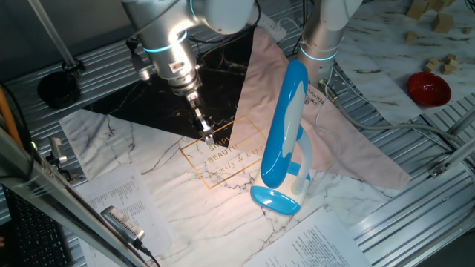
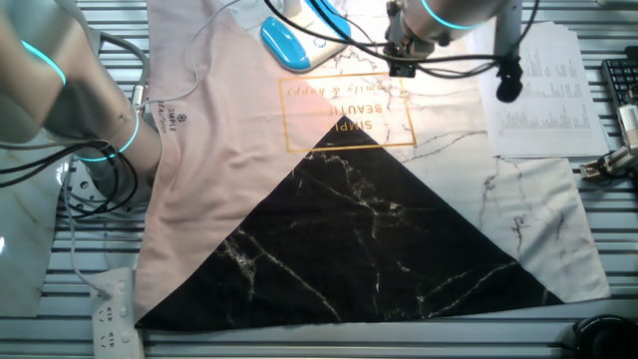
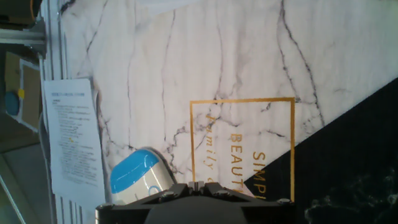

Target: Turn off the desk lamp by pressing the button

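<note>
The desk lamp stands on the marble-print cloth, with its long blue head (image 1: 286, 122) raised on a white arm over the blue oval base (image 1: 274, 199). A bright patch of light lies on the cloth beside it. My gripper (image 1: 208, 136) points down high above the gold-framed print, left of the lamp and apart from it. Its fingertips look pressed together and hold nothing. The hand view shows the base (image 3: 135, 174) left of my gripper (image 3: 200, 185). The other fixed view shows the base (image 2: 284, 45) and my gripper (image 2: 402, 70). I cannot make out the button.
Printed paper sheets (image 1: 122, 196) lie at the cloth's edges. A red bowl (image 1: 428, 87) and wooden blocks (image 1: 450, 65) sit at the far right. A second arm's base (image 1: 320, 44) stands behind the lamp. A power strip (image 2: 112, 309) and cables lie beside the cloth.
</note>
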You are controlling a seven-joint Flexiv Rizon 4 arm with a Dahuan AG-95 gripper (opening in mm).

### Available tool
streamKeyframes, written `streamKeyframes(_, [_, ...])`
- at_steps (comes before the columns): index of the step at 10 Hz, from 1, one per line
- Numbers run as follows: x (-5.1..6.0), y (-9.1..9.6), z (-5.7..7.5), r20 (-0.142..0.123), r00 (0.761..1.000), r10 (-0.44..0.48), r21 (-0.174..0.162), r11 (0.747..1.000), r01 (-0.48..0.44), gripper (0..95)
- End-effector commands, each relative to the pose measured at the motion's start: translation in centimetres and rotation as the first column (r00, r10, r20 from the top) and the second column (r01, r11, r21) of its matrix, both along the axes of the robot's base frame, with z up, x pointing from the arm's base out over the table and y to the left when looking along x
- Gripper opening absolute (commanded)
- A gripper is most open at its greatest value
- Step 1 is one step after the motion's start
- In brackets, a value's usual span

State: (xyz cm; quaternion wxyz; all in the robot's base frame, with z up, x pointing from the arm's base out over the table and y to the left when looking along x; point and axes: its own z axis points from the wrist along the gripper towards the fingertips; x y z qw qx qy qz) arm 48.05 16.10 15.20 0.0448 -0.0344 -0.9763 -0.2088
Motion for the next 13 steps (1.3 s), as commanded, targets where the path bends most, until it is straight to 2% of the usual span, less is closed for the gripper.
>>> streamKeyframes(1, [0.16, 1.42, -0.39, -0.042, 0.996, -0.08, 0.196, 0.977, 0.087, 0.0])
streamKeyframes(2, [0.27, 1.66, -0.47, -0.05, 0.995, -0.085, 0.232, 0.968, 0.094, 0.0])
streamKeyframes(3, [0.28, 1.67, -0.47, -0.054, 0.995, -0.088, 0.234, 0.967, 0.098, 0.0])
streamKeyframes(5, [0.28, 1.67, -0.48, -0.069, 0.994, -0.081, 0.212, 0.973, 0.094, 0.0])
streamKeyframes(7, [0.28, 1.67, -0.48, -0.065, 0.994, -0.086, 0.205, 0.974, 0.098, 0.0])
streamKeyframes(9, [0.28, 1.67, -0.48, -0.06, 0.994, -0.09, 0.185, 0.978, 0.099, 0.0])
streamKeyframes(10, [0.28, 1.67, -0.48, -0.041, 0.996, -0.078, 0.158, 0.984, 0.084, 0.0])
streamKeyframes(11, [0.28, 1.67, -0.48, -0.02, 0.997, -0.073, 0.086, 0.994, 0.074, 0.0])
streamKeyframes(12, [0.28, 1.67, -0.48, -0.016, 0.998, -0.068, 0.052, 0.996, 0.069, 0.0])
streamKeyframes(13, [0.28, 1.67, -0.48, -0.012, 0.998, -0.063, 0.045, 0.997, 0.063, 0.0])
